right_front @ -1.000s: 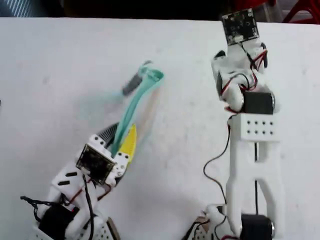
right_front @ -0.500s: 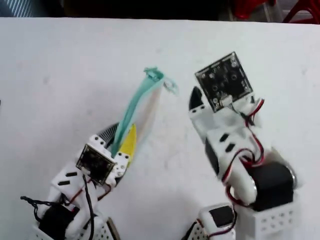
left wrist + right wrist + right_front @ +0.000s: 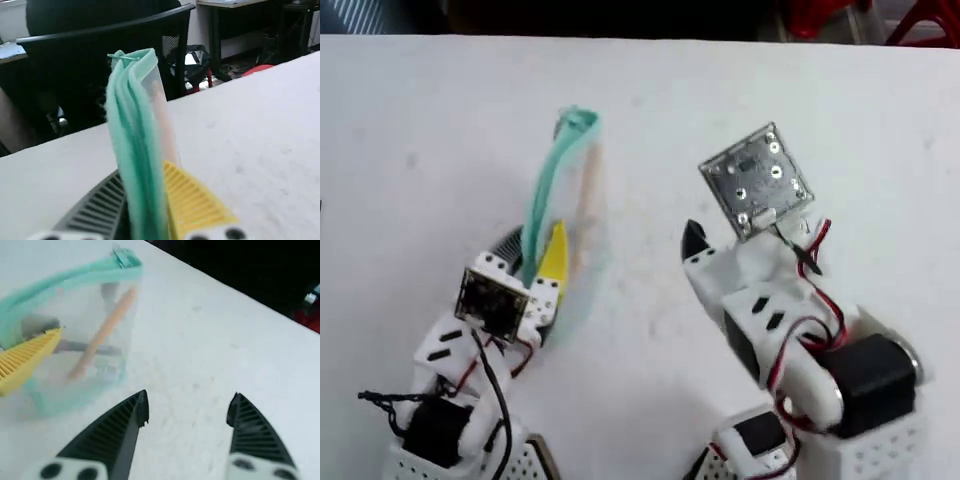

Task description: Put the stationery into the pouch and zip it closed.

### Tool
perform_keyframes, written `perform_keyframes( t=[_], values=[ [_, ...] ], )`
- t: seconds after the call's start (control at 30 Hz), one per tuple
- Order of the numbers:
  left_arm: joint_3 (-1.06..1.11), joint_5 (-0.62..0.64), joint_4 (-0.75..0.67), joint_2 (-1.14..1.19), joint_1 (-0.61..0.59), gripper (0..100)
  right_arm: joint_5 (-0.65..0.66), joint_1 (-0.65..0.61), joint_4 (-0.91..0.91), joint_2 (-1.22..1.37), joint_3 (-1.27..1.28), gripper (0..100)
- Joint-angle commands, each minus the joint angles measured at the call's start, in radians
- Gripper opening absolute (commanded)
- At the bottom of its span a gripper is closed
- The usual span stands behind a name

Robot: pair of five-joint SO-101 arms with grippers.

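Observation:
A clear pouch with a teal zipper edge [image 3: 548, 185] is held up off the white table, with its zipper pull [image 3: 576, 121] at the far end. My left gripper [image 3: 533, 262] is shut on the pouch's near end, one grey and one yellow finger [image 3: 192, 200] on either side of the teal band [image 3: 137, 150]. Inside the pouch [image 3: 85, 345] lies an orange pencil [image 3: 102, 332]. My right gripper [image 3: 187, 412] stands open over bare table to the right of the pouch, not touching it.
The white table [image 3: 430, 120] has free room to the left and at the back. A black chair [image 3: 100, 65] stands beyond the table's far edge. The right arm's body [image 3: 810, 340] takes up the near right.
The right arm has pulled back from the far right and come toward the pouch. The pouch's far end has swung to the left, with the left gripper still on it.

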Motion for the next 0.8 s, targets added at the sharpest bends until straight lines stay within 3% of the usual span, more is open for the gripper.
perform_keyframes(
  t=[0.0,0.13,0.33,0.43,0.57,0.67,0.77],
  values=[
    [-0.015,-0.028,-0.109,-0.007,-0.039,2,-0.014,0.05,-0.008,0.004,0.081,24.1],
    [-0.012,-0.14,-0.201,-0.005,-0.051,2,-0.017,0.079,-0.102,-0.001,0.259,24.0],
    [-0.014,-0.169,-0.376,0.077,-0.108,2,-0.018,0.156,-0.39,-0.108,0.575,24.0],
    [-0.069,-0.157,-0.411,0.269,-0.094,2,-0.018,0.156,-0.507,-0.183,0.72,24.0],
    [-0.238,-0.032,-0.356,0.536,-0.079,2,-0.018,0.162,-0.615,-0.262,0.853,24.0],
    [-0.31,0.034,-0.327,0.624,-0.051,2,-0.018,0.197,-0.63,-0.282,0.884,24.0],
    [-0.284,0.034,-0.39,0.656,-0.007,2,-0.018,0.24,-0.633,-0.282,0.887,24.0]
  ],
)
